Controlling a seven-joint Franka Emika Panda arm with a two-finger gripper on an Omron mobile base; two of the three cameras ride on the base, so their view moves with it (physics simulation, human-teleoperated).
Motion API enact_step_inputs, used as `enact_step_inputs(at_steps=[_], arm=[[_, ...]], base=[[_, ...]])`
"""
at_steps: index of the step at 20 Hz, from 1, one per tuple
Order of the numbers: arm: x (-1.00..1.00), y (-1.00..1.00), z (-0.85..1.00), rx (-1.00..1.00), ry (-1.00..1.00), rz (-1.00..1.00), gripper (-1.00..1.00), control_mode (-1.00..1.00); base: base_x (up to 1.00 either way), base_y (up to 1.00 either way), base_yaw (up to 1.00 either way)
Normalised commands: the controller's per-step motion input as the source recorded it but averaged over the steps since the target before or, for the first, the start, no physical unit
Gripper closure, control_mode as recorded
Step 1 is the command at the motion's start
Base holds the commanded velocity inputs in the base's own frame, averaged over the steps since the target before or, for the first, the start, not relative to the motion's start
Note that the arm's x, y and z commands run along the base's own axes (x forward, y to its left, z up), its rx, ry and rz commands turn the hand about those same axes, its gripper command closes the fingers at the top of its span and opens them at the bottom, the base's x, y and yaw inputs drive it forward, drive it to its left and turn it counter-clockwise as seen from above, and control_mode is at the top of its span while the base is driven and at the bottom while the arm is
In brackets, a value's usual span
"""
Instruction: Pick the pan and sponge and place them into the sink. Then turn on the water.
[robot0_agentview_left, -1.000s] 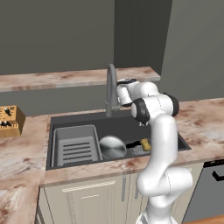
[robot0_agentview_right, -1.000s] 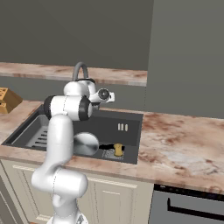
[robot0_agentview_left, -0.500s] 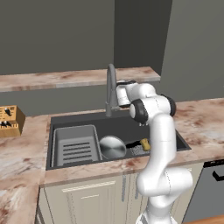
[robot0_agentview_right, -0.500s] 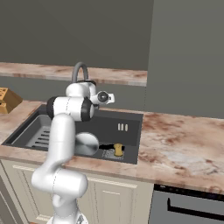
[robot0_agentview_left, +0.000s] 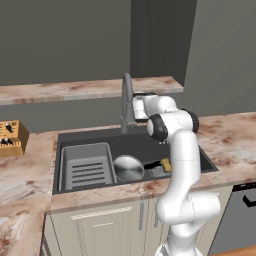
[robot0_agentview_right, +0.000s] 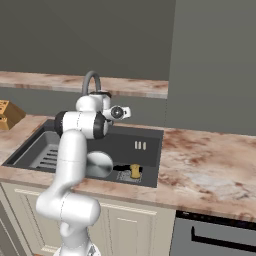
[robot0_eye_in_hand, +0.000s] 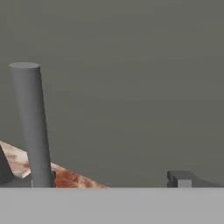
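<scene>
I have the white arm standing up from the front edge of the counter, bent at the elbow over the wide dark grey recessed sink (robot0_agentview_left: 90, 134), with its wrist turned level toward the back edge of the basin. The two-finger gripper (robot0_agentview_left: 131, 107) sits just beside the tall grey arched faucet (robot0_agentview_left: 126, 100), about at the height of its upright pipe. In the hand view I see the faucet's lever handle as a grey column (robot0_eye_in_hand: 31, 127) on the left and one dark fingertip (robot0_eye_in_hand: 180, 178) far off to the right, so the fingers are spread wide and hold nothing; whether the left finger touches the handle I cannot tell from here.

The round shiny silver steel pan (robot0_agentview_left: 128, 168) lies in the basin toward its front edge, just right of the grey ridged rack (robot0_agentview_left: 86, 167), its black handle (robot0_agentview_left: 151, 164) pointing right. The small yellow-brown sponge block (robot0_agentview_left: 165, 164) sits at the end of that handle, near the front right corner of the basin, well below the fingers
</scene>
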Motion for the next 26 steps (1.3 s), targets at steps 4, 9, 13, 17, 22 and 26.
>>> enact_step_inputs(at_steps=[4, 9, 13, 17, 22, 26], arm=[[0.14, -0.31, -0.28, -0.10, -0.08, 0.00, -1.00, -1.00], [0.19, -0.35, -0.31, -0.10, -0.07, 0.00, -1.00, -1.00], [0.25, -0.44, -0.32, -0.09, -0.07, -0.01, -1.00, -1.00], [0.22, -0.46, -0.38, -0.10, -0.07, -0.04, -1.00, -1.00], [0.14, -0.52, -0.42, -0.11, -0.09, -0.07, -1.00, -1.00], [0.09, -0.60, -0.47, -0.11, -0.09, -0.10, -1.00, -1.00]], base=[[0.00, 0.00, 0.00], [0.00, 0.00, 0.00], [0.00, 0.00, 0.00], [0.00, 0.00, 0.00], [0.00, 0.00, 0.00], [0.00, 0.00, 0.00]])
